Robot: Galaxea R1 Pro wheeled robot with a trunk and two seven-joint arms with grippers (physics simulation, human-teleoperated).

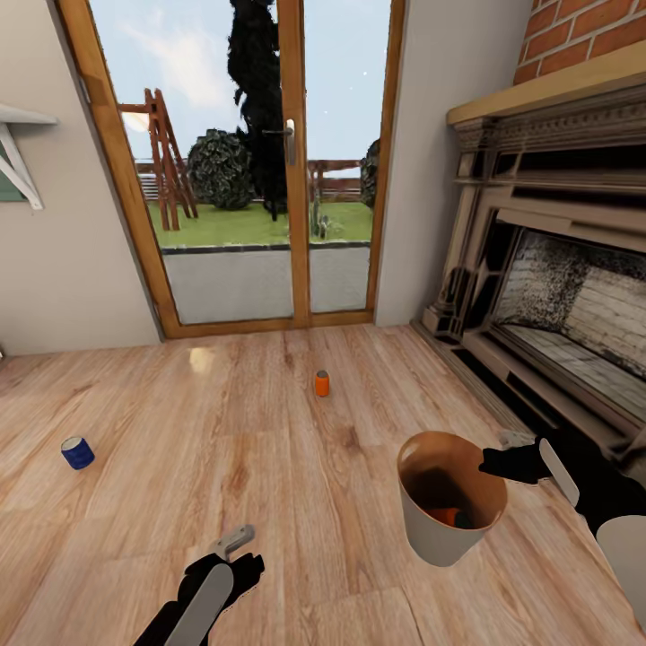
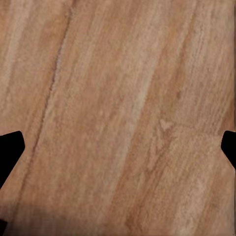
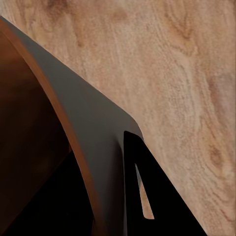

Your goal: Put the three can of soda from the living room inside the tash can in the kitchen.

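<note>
home living room | brick fireplace (image 1: 556,296) | wood floor (image 1: 269,431) | glazed garden doors (image 1: 260,161)

The left arm reaches forward low over the floor, its left end effector (image 1: 235,542) pointing ahead and slightly right, one pale finger (image 1: 231,540) showing beyond the black wrist. In the left wrist view its two dark fingertips (image 2: 10,152) sit at opposite sides, spread wide with nothing between them. The right arm comes in from the right, forearm pale, wrist black. The right end effector (image 1: 513,451) is clamped on the rim of the tash can (image 1: 431,529) (one finger (image 3: 147,196) lies against the outer wall, the other inside).
</note>
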